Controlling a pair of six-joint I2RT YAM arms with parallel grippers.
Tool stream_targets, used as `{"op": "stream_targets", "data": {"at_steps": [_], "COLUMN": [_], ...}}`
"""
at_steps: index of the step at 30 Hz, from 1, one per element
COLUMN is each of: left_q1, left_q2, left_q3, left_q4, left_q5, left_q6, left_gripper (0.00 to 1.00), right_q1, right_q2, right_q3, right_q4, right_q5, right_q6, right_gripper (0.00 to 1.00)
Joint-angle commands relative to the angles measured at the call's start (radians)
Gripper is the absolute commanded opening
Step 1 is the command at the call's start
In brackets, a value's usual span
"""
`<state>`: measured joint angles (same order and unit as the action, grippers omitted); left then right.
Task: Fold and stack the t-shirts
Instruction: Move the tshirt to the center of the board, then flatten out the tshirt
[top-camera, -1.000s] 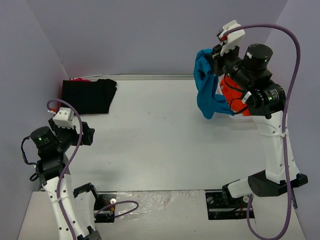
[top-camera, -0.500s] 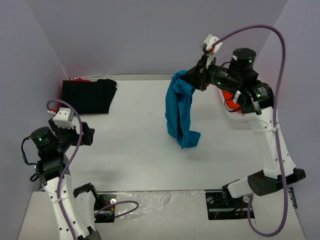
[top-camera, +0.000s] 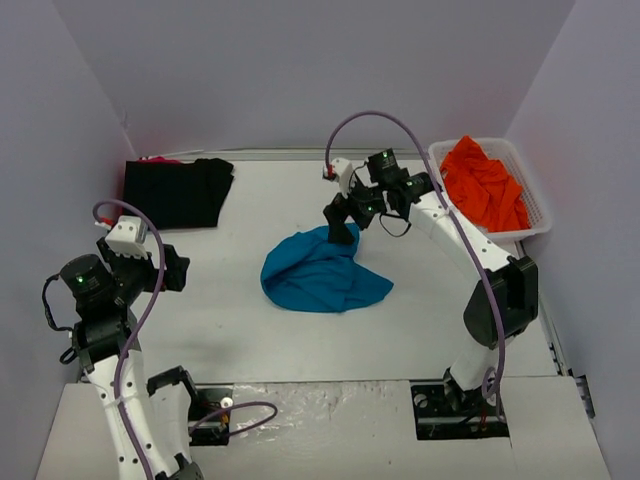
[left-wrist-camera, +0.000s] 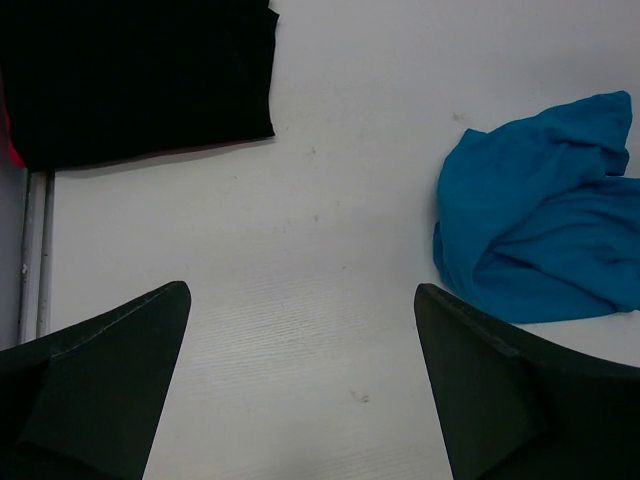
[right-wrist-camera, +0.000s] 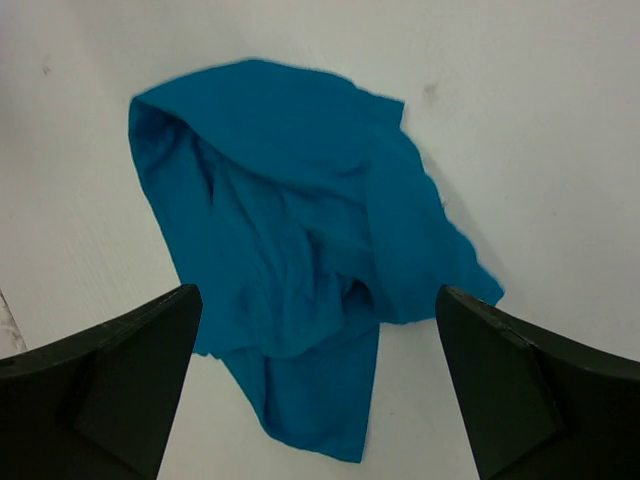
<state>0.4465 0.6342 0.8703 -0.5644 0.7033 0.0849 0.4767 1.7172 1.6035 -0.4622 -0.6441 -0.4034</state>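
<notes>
- The right gripper (right-wrist-camera: 315, 292) hangs with its jaws spread wide and nothing between them. The teal shirt (top-camera: 320, 272) lies on the table (top-camera: 250, 330) straight below it as a crumpled heap.
- The heap is doubled over itself, and no hem, collar or sleeve can be told apart. A pinch into the middle would likely catch several layers and lift a bundle instead of spreading the cloth.
- Pulling from one side alone may only drag the heap along the table, so both arms will probably be needed. The left gripper (left-wrist-camera: 300, 287) is also open and empty, with the shirt well off to its front right, and it has a long reach to make.
- A fold started before the cloth lies flat would lock in the creases and give a lumpy piece. That would sit badly on the black shirt (top-camera: 178, 190), which lies flat ahead and to the left of the left gripper.
- The orange shirts (top-camera: 485, 185) sit bunched in the basket (top-camera: 438, 152) off to the right gripper's side, not yet handled.
- A second ago the right gripper was clamped on the teal shirt, holding it up in the air over by the basket. Half a second ago it was swinging the hanging cloth over the table. Now it has let go and the shirt is down.
- The left arm and the black shirt have not moved.
</notes>
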Motion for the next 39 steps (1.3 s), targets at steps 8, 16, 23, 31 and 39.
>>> {"op": "stream_targets", "data": {"at_steps": [8,16,23,31,39], "left_q1": [0.008,-0.074,-0.218,-0.223,-0.224], "left_q2": [0.039,0.139,0.22,0.249,0.22], "left_q3": [0.027,0.075,0.13,0.119,0.081], "left_q4": [0.012,-0.037,-0.065,-0.054,-0.04], "left_q5": [0.082,0.127,0.027,0.03,0.004], "left_q6": [-0.005,0.032,0.062,0.065,0.079], "left_gripper": [0.94,0.94,0.94,0.94,0.94], "right_q1": [-0.003,-0.003,0.003,0.007,-0.012], "right_q2": [-0.082,-0.047,0.062,0.168,0.188], "right_q3": [-0.188,-0.286,-0.248,-0.166,-0.105], "right_q4": [-0.02,-0.021,-0.026,-0.029,-0.084], "right_q5": [0.152,0.147,0.116,0.115,0.063], "right_q6": [-0.098,-0.104,-0.123,-0.13,-0.161], "right_gripper": [1.0,0.99,0.9,0.8,0.8]}}
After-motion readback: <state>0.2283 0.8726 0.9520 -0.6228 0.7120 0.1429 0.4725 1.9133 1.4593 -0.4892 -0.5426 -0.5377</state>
